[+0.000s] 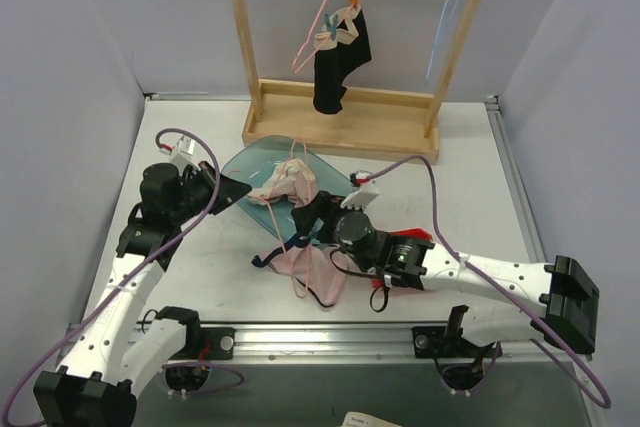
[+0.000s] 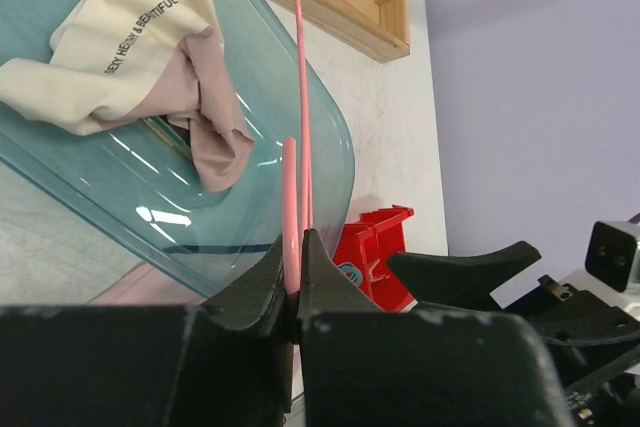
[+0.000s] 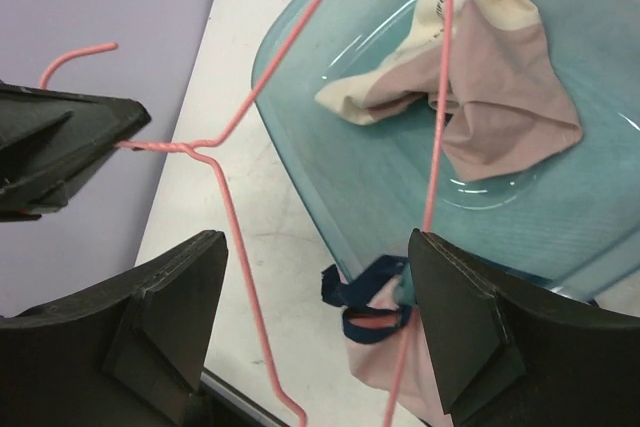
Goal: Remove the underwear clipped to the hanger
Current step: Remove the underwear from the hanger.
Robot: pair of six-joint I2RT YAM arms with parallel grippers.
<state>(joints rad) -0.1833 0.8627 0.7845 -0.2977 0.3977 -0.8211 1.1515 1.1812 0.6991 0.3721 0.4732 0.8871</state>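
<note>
In the top external view, the right gripper (image 1: 312, 217) sits high over pink underwear (image 1: 318, 272) lying on the desk (image 1: 470, 177). Its fingertips are hard to pick out against the cloth's dark trim. The left gripper (image 1: 238, 190) reaches in level from the left to the edge of a teal tray (image 1: 240, 162). At the back, black underwear (image 1: 340, 62) hangs clipped to the rack hanger (image 1: 325, 17) on a wooden rack (image 1: 350, 122), with its hook cut off by the top of the frame.

In the left wrist view, the gripper is pressed together, pinching the pink wire hanger (image 2: 300, 97). Pale underwear (image 2: 130, 47) lies crumpled in the tray, its print partly folded under; only "& BEAUTIFUL" reads surely. A boxy red object (image 2: 375, 252) is half hidden behind the fingers.

In the right wrist view, the gripper is spread wide, with the hanger's wires running between its fingers (image 3: 170, 307). I cannot tell whether they touch. The pink underwear's dark-trimmed edge is cut off at the bottom.
</note>
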